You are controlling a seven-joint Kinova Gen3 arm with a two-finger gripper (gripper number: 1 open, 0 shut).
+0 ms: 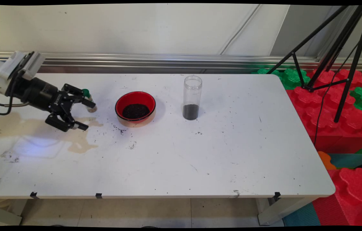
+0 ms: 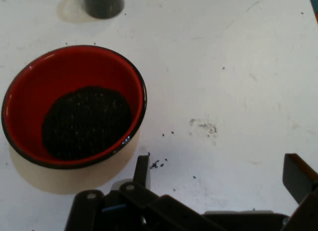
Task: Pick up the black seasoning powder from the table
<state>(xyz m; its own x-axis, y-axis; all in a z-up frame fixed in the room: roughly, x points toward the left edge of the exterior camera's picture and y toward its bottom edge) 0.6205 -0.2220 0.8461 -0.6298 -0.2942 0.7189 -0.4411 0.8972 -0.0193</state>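
Note:
My gripper [image 1: 88,116] hangs low over the table's left part, open and empty, pointing right toward a red bowl [image 1: 135,106]. The bowl holds a heap of black grains and lies a short way beyond the fingertips. In the hand view the bowl [image 2: 74,107] fills the upper left, with the gripper [image 2: 218,176] open below it and bare table between the fingers. A small bottle with a green cap [image 1: 87,96] stands just behind the upper finger, partly hidden by it. A tall clear jar [image 1: 192,97] with black grains at its bottom stands right of the bowl.
The arm's brownish shadow spreads on the table [image 1: 200,160] under and left of the gripper. Loose black grains [image 1: 119,130] lie near the bowl. Off the table's right end stand a black tripod [image 1: 338,64] and red and green foam blocks [image 1: 335,106].

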